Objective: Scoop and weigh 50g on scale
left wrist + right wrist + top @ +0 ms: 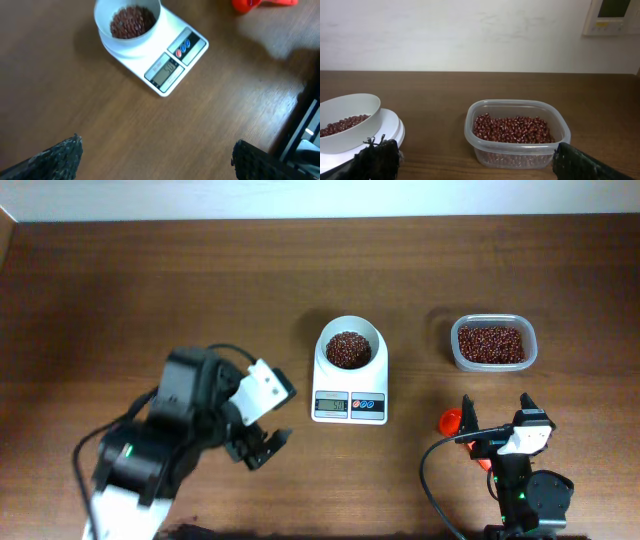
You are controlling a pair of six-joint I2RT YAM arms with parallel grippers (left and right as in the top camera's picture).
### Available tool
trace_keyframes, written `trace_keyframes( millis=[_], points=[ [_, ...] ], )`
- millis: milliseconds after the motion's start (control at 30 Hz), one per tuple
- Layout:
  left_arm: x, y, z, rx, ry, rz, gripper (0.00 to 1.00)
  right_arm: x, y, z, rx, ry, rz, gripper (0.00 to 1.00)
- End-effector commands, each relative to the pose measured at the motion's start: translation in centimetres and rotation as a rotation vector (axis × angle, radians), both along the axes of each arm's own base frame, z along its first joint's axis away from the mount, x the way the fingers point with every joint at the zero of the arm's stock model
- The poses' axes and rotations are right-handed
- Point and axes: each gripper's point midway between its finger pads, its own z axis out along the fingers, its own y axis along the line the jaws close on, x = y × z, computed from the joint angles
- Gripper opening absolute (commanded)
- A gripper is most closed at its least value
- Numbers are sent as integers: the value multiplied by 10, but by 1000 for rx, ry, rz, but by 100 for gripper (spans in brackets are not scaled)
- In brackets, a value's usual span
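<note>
The white scale (350, 392) stands mid-table with its round bowl (325, 340) on top, and a small heap of dark red-brown beans (347, 348) lies in that bowl. In the left wrist view the scale (192, 50) and its beans (132, 21) sit ahead of my left gripper (156, 142), which is open over bare wood, left of and nearer than the scale. My right gripper (497, 408) is open and empty near the front edge, facing the bean tub (517, 150). The orange-red scoop (452, 420) lies on the table beside its left finger.
A clear plastic tub (492, 360) with many more beans (491, 343) stands right of the scale. The scale's bowl (345, 107) shows at the left of the right wrist view. A pale wall runs behind the table's far edge.
</note>
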Motion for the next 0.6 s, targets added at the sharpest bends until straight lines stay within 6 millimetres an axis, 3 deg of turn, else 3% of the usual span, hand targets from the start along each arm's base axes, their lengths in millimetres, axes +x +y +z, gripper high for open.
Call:
trace_keyframes(
  millis=[0,167,300,433,567],
  points=[
    [-22,8,9,-40,-88,-2,99,0,-2,-2,-7,0,-11,99],
    [-56,5,12,-187,-204,-40,99,0,-2,-2,-7,0,-11,99],
    [-69,10,7,-321,-278,81,99,0,-2,-2,-7,0,-11,99],
    [-71,13,-4,-452,-310,183,99,0,-2,-2,-7,0,-11,99],
    [-59,14,-16,-484,-416,183,99,0,-2,-2,-7,0,-11,99]
  ],
)
